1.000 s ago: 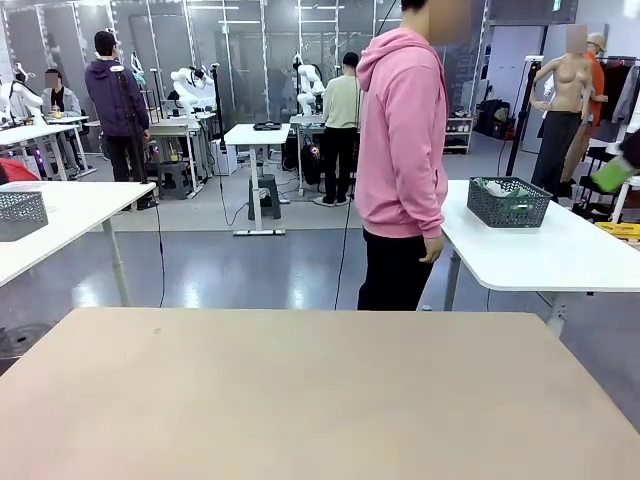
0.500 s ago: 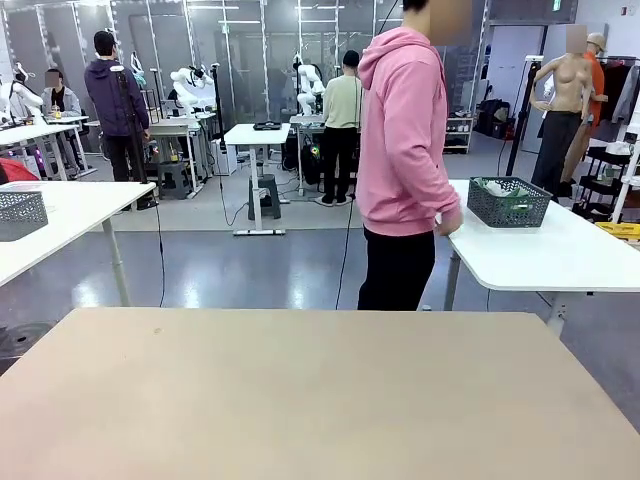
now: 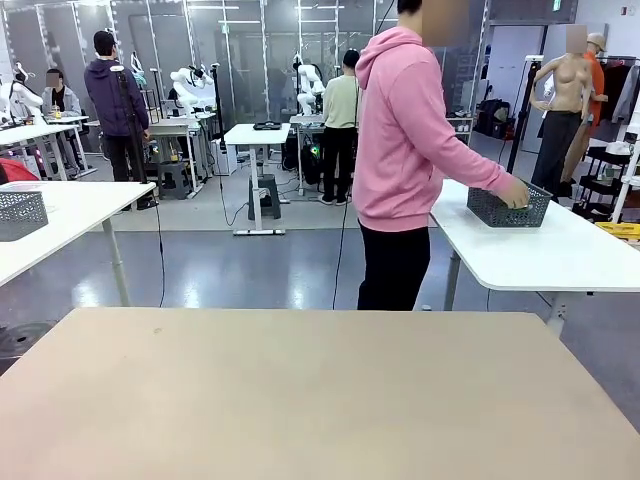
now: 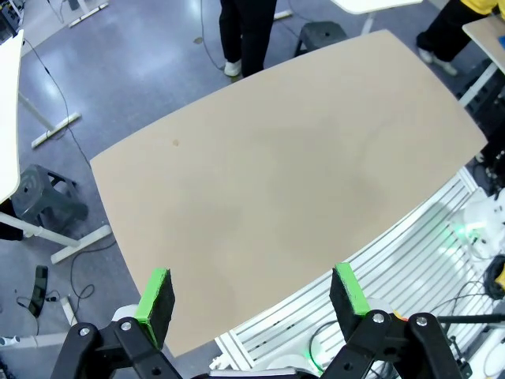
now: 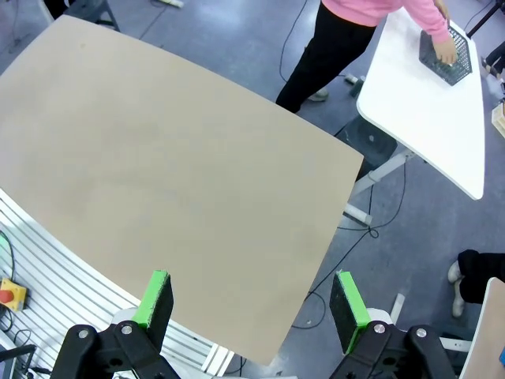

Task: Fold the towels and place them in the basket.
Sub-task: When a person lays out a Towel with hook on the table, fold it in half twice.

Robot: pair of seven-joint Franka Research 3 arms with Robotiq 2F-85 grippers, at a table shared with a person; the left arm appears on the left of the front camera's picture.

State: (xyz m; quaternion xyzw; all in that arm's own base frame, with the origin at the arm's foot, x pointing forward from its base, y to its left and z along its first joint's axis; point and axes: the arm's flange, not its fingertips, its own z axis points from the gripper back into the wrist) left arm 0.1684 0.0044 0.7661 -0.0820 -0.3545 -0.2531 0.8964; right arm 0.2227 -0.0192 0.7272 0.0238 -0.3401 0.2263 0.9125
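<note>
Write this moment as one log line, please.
person: hand at basket on white side table | left gripper: open, above tan table | right gripper: open

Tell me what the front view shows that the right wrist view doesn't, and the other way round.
Front view: a second basket on a left white table, and other people standing far behind. Right wrist view: the right tool, open above the table, with white rails and a red button by the near edge. Both: the beige table, and the person in pink with a hand at the basket on the side table.
</note>
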